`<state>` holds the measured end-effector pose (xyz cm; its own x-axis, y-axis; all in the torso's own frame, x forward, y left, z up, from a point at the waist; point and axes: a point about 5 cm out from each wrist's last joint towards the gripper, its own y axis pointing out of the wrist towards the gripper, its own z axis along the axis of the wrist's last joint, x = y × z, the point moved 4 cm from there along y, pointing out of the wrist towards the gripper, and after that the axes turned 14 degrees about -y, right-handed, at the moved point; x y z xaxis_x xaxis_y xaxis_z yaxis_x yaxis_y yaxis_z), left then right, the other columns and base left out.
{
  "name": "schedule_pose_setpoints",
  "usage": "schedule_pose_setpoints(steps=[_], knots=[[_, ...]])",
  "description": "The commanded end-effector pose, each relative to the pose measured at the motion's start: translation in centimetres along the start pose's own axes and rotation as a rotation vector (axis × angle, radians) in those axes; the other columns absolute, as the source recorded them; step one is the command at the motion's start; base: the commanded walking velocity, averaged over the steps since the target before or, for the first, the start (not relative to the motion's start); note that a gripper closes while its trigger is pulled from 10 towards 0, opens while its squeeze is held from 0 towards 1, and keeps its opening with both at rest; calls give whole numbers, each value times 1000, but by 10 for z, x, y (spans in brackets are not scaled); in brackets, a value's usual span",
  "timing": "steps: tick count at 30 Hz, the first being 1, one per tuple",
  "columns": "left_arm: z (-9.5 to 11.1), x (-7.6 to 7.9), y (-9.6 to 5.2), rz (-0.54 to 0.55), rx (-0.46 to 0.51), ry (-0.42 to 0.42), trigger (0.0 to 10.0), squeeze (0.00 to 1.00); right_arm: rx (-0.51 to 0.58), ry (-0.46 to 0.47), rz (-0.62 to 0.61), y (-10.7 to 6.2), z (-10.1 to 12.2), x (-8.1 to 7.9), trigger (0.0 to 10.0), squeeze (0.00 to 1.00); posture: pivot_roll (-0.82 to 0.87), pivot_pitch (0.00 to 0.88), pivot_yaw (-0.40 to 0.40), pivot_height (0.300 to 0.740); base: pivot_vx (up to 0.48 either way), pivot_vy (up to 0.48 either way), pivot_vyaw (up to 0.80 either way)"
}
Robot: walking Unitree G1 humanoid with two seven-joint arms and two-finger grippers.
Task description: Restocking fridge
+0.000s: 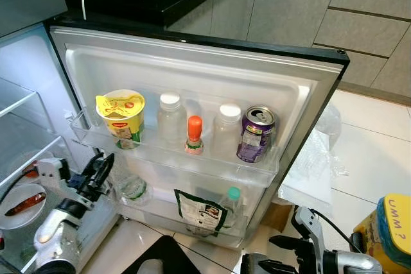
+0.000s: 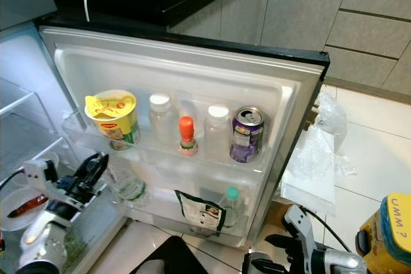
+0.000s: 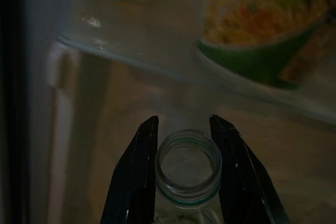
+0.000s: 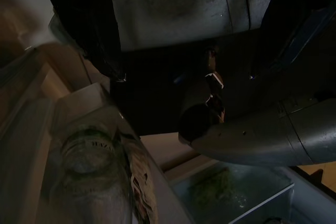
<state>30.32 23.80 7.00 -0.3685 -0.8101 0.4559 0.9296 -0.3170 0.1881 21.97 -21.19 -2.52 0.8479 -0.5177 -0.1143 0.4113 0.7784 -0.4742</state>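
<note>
The fridge door [image 1: 192, 72] stands open before me. Its upper shelf holds a yellow cup noodle [image 1: 121, 117], two clear white-capped bottles [image 1: 170, 118], a small orange-capped bottle [image 1: 194, 134] and a purple can [image 1: 256, 134]. The lower door shelf carries a clear bottle [image 1: 131, 189], a printed bag [image 1: 201, 211] and a green-capped bottle [image 1: 232, 198]. My left gripper [image 1: 101, 169] is at that shelf's left end. In the left wrist view its fingers [image 3: 137, 171] are closed on the clear bottle's top [image 3: 189, 166]. My right gripper [image 1: 273, 253] hangs low at the right, open and holding nothing.
Inside the fridge at the left, a white plate [image 1: 19, 205] with something red sits on a glass shelf. Clear plastic bags [image 1: 314, 158] lie on the tiled floor beside the door. A yellow and blue container [image 1: 392, 229] stands at the lower right. Grey cabinets [image 1: 359, 24] run behind.
</note>
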Motion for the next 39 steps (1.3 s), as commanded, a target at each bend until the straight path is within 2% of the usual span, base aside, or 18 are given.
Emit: schedule_pose_setpoints(steps=[1, 4, 7, 14, 18, 22, 25, 35, 39], knots=[[-6, 3, 1, 13, -5, 15, 10000, 0, 2, 3, 1, 1, 0, -2, 10000, 0, 9, 0, -41, 611, 0, 0, 0], [-9, 4, 3, 18, -6, 16, 10000, 0, 5, 1, 4, 3, 0, -3, 10000, 0, 8, 0, -40, 611, 0, 0, 0], [-17, 11, 12, 27, -6, 29, 10000, 0, 36, -16, 11, 7, 8, -3, 10000, 0, -4, 0, -37, 611, 0, 0, 0], [-23, 10, 18, 76, -25, 70, 10000, 0, 50, -38, 23, 11, 14, -5, 10000, 0, -6, 0, -40, 611, 0, 0, 0], [-39, 14, 23, 112, -57, 49, 10000, 0, 61, -47, 33, 13, 18, -6, 10000, 0, -15, 0, -40, 611, 0, 0, 0], [-42, 15, 24, 116, -66, 46, 10000, 0, 61, -49, 34, 13, 18, -7, 10000, 0, -15, 0, -40, 611, 0, 0, 0], [-52, 15, 22, 133, -97, 34, 10000, 0, 68, -52, 44, 14, 19, -10, 10000, 0, -27, 9, -40, 611, 0, 0, 0], [-58, 14, 22, 162, -115, 43, 10000, 0, 83, -60, 70, 16, 23, -17, 10000, 0, -45, 36, -40, 611, 0, 0, 0], [-62, 18, 24, 154, -128, 52, 10000, 0, 92, -63, 85, 17, 25, -21, 10000, 0, -49, 50, -38, 611, 0, 0, 0]])
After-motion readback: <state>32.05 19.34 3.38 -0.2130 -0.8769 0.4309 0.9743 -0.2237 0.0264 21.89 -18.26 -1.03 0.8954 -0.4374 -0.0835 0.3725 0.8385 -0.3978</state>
